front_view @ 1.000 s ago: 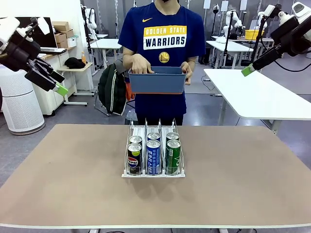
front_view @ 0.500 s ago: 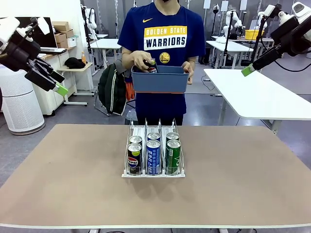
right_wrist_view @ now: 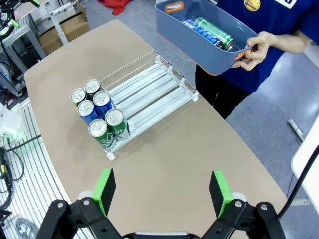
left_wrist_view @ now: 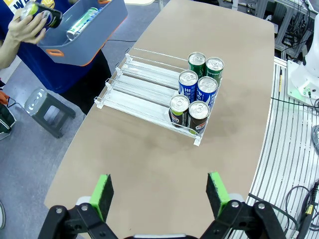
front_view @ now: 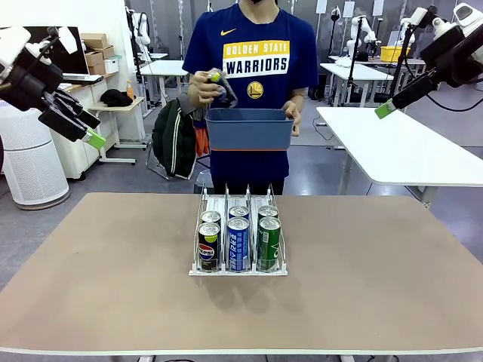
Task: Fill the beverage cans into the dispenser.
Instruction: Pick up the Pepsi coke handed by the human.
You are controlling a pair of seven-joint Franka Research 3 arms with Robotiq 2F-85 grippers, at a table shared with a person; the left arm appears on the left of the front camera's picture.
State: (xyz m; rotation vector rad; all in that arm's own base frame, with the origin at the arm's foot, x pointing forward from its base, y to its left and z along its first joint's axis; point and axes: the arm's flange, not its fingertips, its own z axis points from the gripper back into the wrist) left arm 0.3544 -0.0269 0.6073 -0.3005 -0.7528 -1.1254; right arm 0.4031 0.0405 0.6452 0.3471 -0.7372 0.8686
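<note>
Six beverage cans (front_view: 239, 214) stand upright in the dispenser (front_view: 238, 272). Two cans are in each of its three lanes, all packed at the 6 o'clock end, nearest the robot. In the front row, the black Pepsi can (front_view: 209, 254) is at 9 o'clock. The blue-white can (front_view: 238, 246) is in the middle, and the green can (front_view: 269, 243) is at 3 o'clock. The dispenser sits in the middle of the brown bench (front_view: 98, 286).

A person stands at the 12 o'clock side of the bench and holds a blue-grey bin (front_view: 249, 130) up in the air. One hand (front_view: 290, 111) grips the bin's rim at 3 o'clock. The other hand (front_view: 201, 89) holds a dark can with a yellow-green top (front_view: 223, 92) just above the bin. More cans (right_wrist_view: 213, 31) lie on their sides in the bin.

The left jaws are released and wide apart, with nothing between the green pads (left_wrist_view: 103, 191). They hang high at 9 o'clock in the front view, well apart from the dispenser. The right jaws are released too and grasp nothing. They hang high at 2 o'clock.
</note>
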